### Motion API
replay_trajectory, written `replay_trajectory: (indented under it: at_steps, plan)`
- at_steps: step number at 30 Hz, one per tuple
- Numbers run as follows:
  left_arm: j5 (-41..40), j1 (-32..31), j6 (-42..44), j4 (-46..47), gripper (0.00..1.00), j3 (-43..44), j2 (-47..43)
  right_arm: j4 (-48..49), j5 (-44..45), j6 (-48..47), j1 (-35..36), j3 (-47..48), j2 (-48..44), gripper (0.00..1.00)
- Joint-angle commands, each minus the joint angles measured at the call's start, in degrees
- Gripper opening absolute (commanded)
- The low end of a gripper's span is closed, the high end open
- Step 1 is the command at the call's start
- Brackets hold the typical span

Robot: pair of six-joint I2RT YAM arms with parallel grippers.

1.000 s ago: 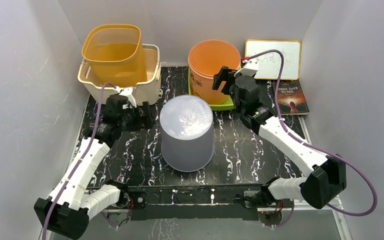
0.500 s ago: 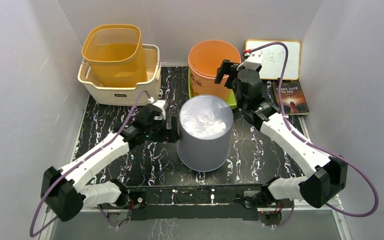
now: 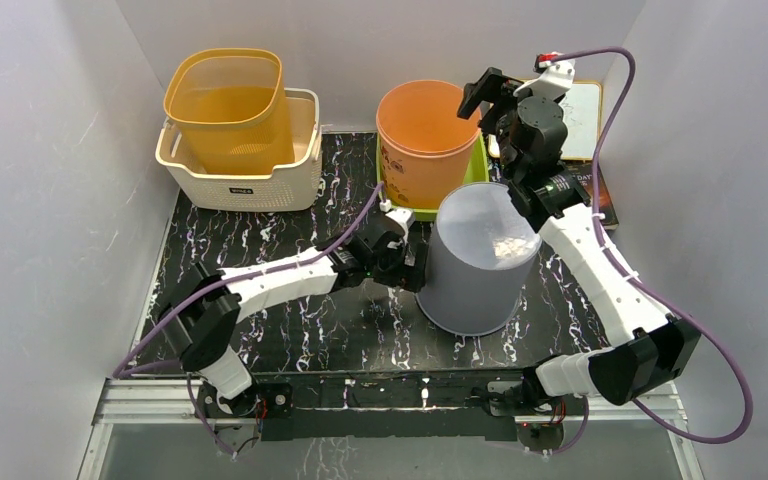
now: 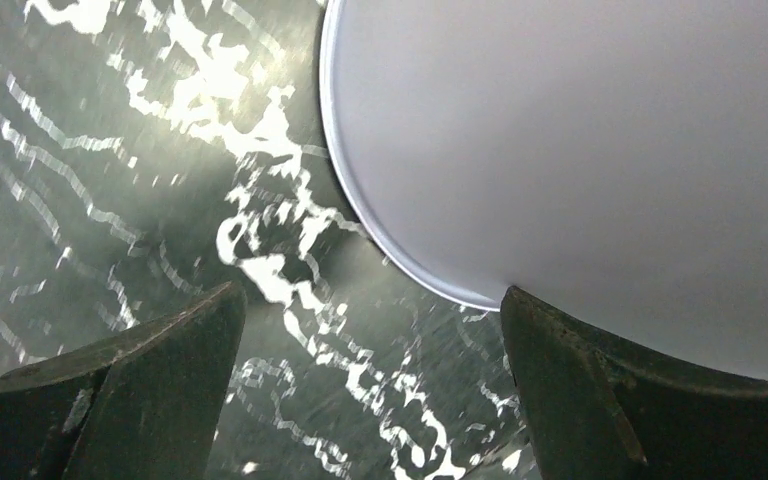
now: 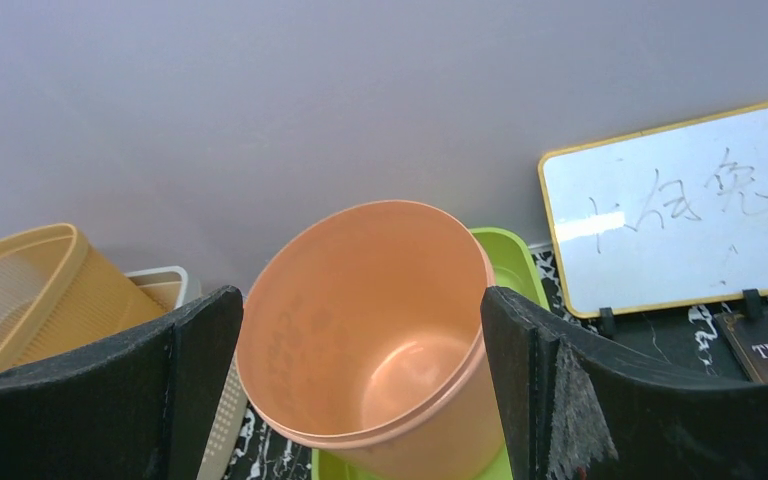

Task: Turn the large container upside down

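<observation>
Shifted right vs 1 s ago: large pale-grey plastic container (image 3: 470, 275) now sits right of centre on black white-veined marbled table top (image 3: 260, 240), closed end up, just in front of round orange plastic bucket (image 3: 425, 125). L arm has stretched across after it; left gripper (image 3: 412, 268) at container's left wall, jaws spread wide, one finger (image 4: 580, 400) looks to touch wall, nothing clamped. Right gripper (image 3: 482, 92) has risen above bucket's rim, jaws apart, empty. Bucket stands in lime-green tray (image 3: 475, 165); yellow-framed whiteboard (image 3: 582, 110) at back right
</observation>
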Motion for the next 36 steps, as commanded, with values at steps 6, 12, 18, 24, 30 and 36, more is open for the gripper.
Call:
replay_trajectory:
  at_steps: [6, 12, 18, 24, 30, 36]
  plan:
    - [4.16, -4.13, 4.49, 12.57, 0.98, 12.64, 11.93, 1.65, -1.06, -0.63, -0.97, 3.12, -1.06, 0.88]
    - [9.32, -5.27, 5.20, 14.53, 0.98, 21.70, 21.10, 1.74, -0.75, -1.74, -1.84, 2.89, -1.82, 0.88]
    - [14.77, -6.48, 7.73, 13.44, 0.98, 29.83, 28.17, 1.30, -0.90, -3.12, -3.92, 4.00, -2.23, 0.88]
    - [20.47, -6.77, 10.57, 11.57, 0.98, 37.86, 34.37, 1.22, -2.10, -2.56, -6.11, 3.21, -2.44, 0.88]
    - [26.47, -6.78, 13.44, 7.68, 0.98, 48.84, 41.19, 1.31, -3.70, -1.40, -7.34, 2.65, -2.23, 0.88]
    - [31.53, -6.77, 14.46, 6.86, 0.98, 53.47, 44.84, 0.79, -4.34, -1.50, -7.96, 3.04, -2.51, 0.88]
